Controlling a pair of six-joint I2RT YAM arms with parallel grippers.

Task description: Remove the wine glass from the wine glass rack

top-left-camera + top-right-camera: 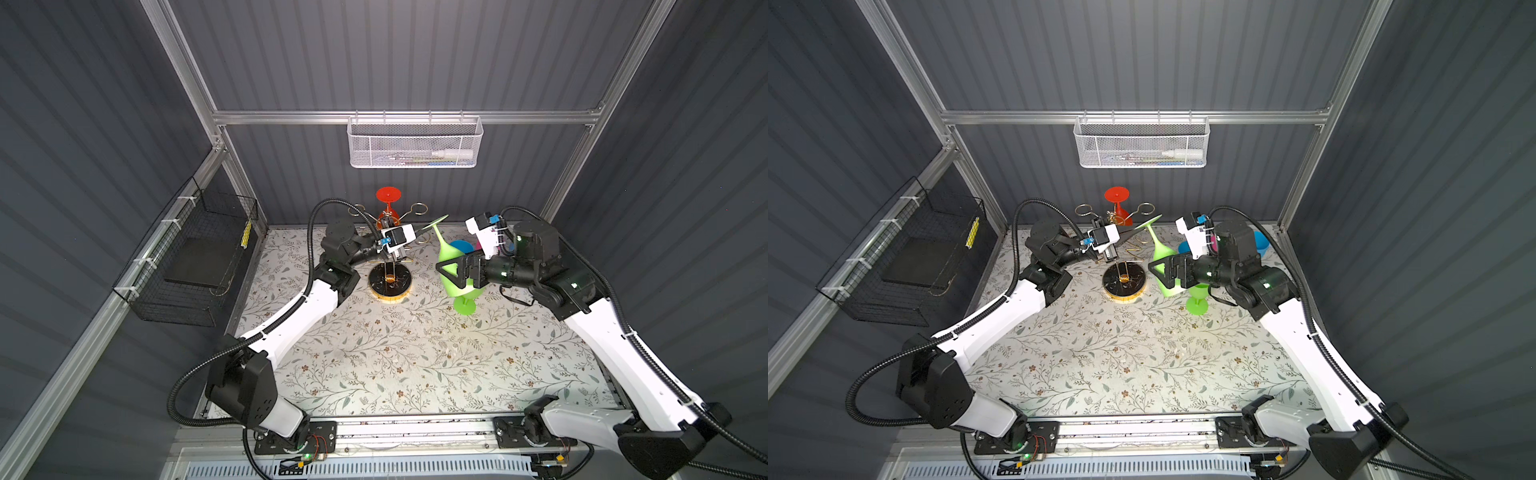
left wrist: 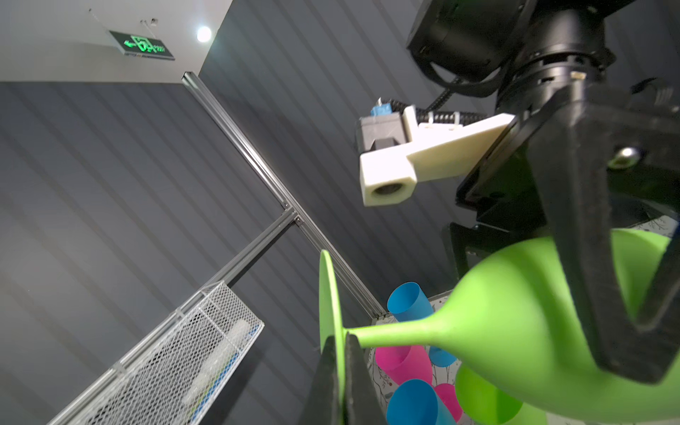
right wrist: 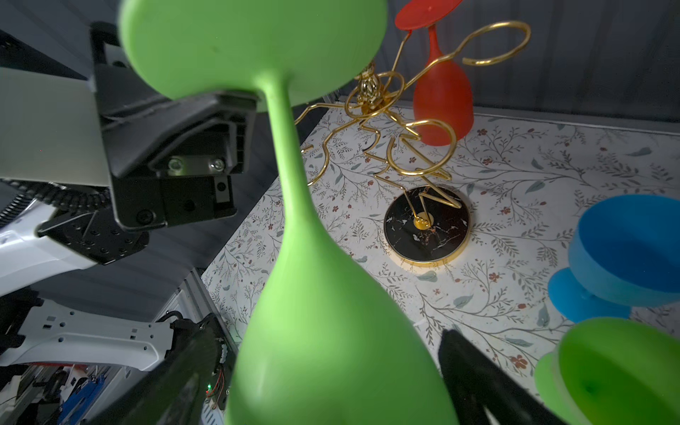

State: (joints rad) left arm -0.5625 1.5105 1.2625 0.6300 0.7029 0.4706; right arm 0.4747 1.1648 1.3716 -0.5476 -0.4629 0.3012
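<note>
Left wrist view: left tool (image 2: pixel 341 340) pinched shut on foot of wine glass (image 2: pixel 507 323). Right wrist view: right tool (image 3: pixel 327 331) spread open around bowl.

The gold wire tree-shaped wine glass rack (image 1: pixel 390 286) stands at the back middle of the desk (image 1: pixel 374 353), with a red stemmed wine glass (image 1: pixel 388 208) hanging on its rear arm. To its right, a matte green stemmed wine glass (image 1: pixel 446 252) tilts between the left pincer (image 2: pixel 344 368) and the right pincer (image 1: pixel 451 272), above a second green glass (image 1: pixel 464 305) on the desk.

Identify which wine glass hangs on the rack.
The red glass: it alone hangs foot-up from a ring arm of the gold rack. The green glass is held clear of it; a blue glass sits on the table.
</note>
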